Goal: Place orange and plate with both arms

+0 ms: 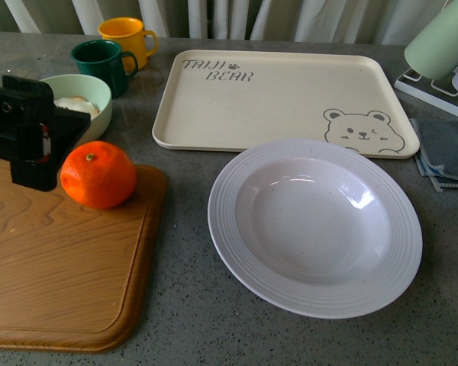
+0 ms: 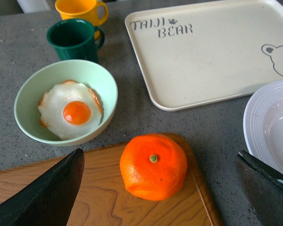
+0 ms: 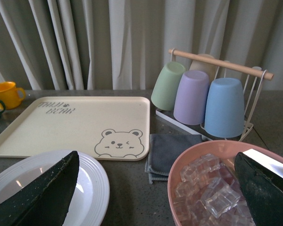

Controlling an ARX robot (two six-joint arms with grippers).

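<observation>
While left hand [image 2: 159,152] gapes empty, orange [image 2: 153,165] close by

The front view looks from the robot's body forward and down across the grey table [image 1: 187,229]. It is wide enough to take in the wooden board [image 1: 61,274], the plate [image 1: 314,227] and the bear-print tray [image 1: 282,95], up to the curtain [image 1: 214,15]. The left wrist view hangs close over the orange [image 2: 153,166], looking steeply down — it shares orange, board corner, tray and plate rim with the front view. The right wrist view sits low, looking almost level toward the curtain over a pink bowl [image 3: 173,181] of ice — it shares tray and plate with the others.
</observation>
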